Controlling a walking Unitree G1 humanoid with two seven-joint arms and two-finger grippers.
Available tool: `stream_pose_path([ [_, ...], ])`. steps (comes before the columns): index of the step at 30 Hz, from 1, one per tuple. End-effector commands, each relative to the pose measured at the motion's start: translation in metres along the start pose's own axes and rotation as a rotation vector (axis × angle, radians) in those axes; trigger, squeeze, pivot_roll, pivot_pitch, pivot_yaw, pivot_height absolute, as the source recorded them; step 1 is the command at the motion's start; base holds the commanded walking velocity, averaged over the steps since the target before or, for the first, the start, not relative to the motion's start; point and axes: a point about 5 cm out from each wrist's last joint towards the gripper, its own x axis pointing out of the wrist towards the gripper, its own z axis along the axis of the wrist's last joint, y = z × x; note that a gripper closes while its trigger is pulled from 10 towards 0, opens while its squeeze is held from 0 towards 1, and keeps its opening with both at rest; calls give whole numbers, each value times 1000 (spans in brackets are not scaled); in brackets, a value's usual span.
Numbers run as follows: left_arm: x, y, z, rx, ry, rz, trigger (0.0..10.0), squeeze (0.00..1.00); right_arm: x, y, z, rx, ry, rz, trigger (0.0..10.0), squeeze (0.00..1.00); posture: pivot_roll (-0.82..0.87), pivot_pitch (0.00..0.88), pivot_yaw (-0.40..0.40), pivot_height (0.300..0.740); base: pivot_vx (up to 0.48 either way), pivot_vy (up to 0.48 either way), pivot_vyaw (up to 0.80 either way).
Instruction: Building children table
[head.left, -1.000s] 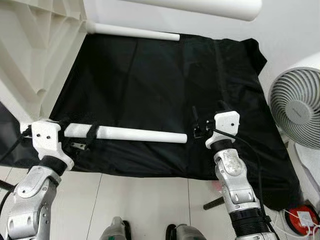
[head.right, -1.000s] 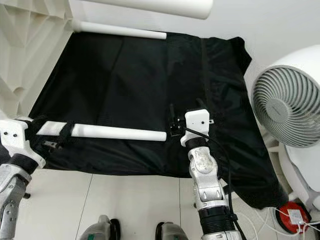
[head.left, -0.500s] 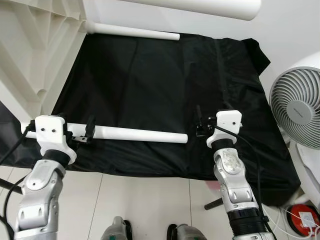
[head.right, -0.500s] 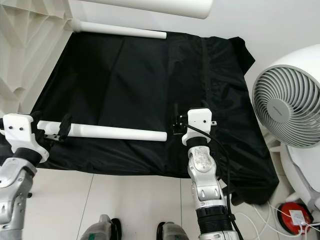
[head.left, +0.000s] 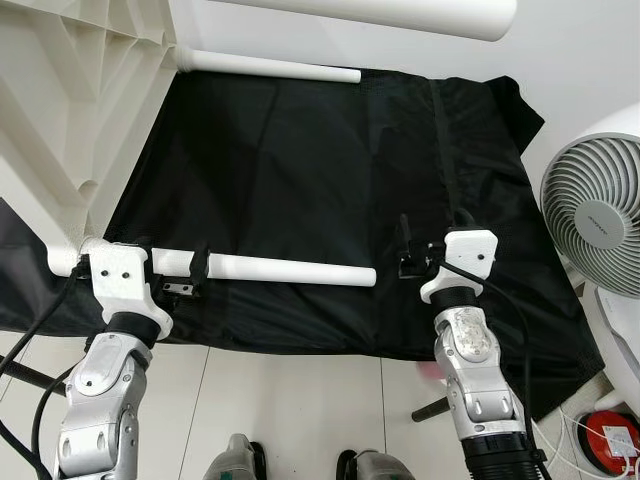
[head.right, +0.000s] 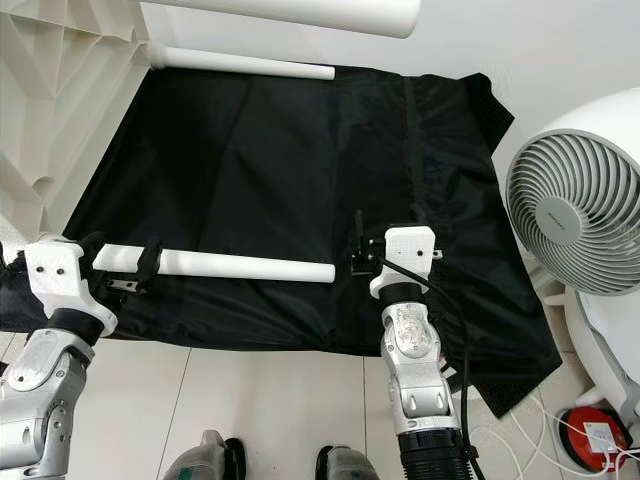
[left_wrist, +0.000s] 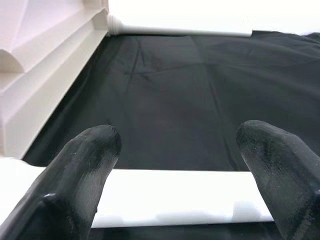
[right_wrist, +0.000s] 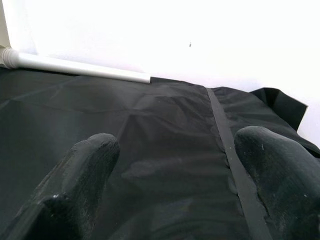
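Fitting a leg into the tabletop

The left claw (head.left: 196, 272) straddles the leg (head.left: 270, 269), fingers spread wide, not clamped; the leg's near end seems to meet the tabletop (head.left: 70, 110) socket just beside the claw, though that joint is hard to see. Close on the leg first, then push straight along it. The right claw (head.left: 407, 248), wide and empty, hovers just past the leg's free end over the cloth (head.left: 300, 150).

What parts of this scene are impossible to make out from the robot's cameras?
- Near white tube: its left end, in the eye views, is hidden behind the left gripper and wrist.
- White table top: cut off by the picture's left and top edges.
- Fan: cut off by the right edge.
- Upper tube: left end cut off by the top edge.
- Right gripper: its black fingers blend into the black cloth.
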Motion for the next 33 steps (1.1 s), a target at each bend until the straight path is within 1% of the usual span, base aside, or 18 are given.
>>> stream_pose_path([
  [1, -2, 9, 3, 7, -18, 143, 10000, 0, 1, -1, 1, -3, -6, 3, 10000, 0, -1, 103, 23, 740, 0, 0, 0],
  [9, -4, 8, 1, 4, -19, 148, 10000, 0, 5, 0, 1, -12, -13, 15, 10000, 0, 5, 106, 12, 740, 0, 0, 0],
  [12, -4, 9, 0, -15, -10, 157, 10000, 0, 6, 0, 1, -15, -14, 19, 10000, 0, 5, 106, 12, 740, 0, 0, 0],
  [14, -4, 9, -1, -12, -8, 158, 10000, 0, 6, 0, 2, -17, -14, 21, 10000, 0, 3, 107, 11, 740, 0, 0, 0],
  [33, -4, 10, -1, 2, -8, 165, 10000, 0, 7, 1, 1, -23, -14, 37, 10000, 0, -1, 111, 3, 740, 0, 331, 0],
])
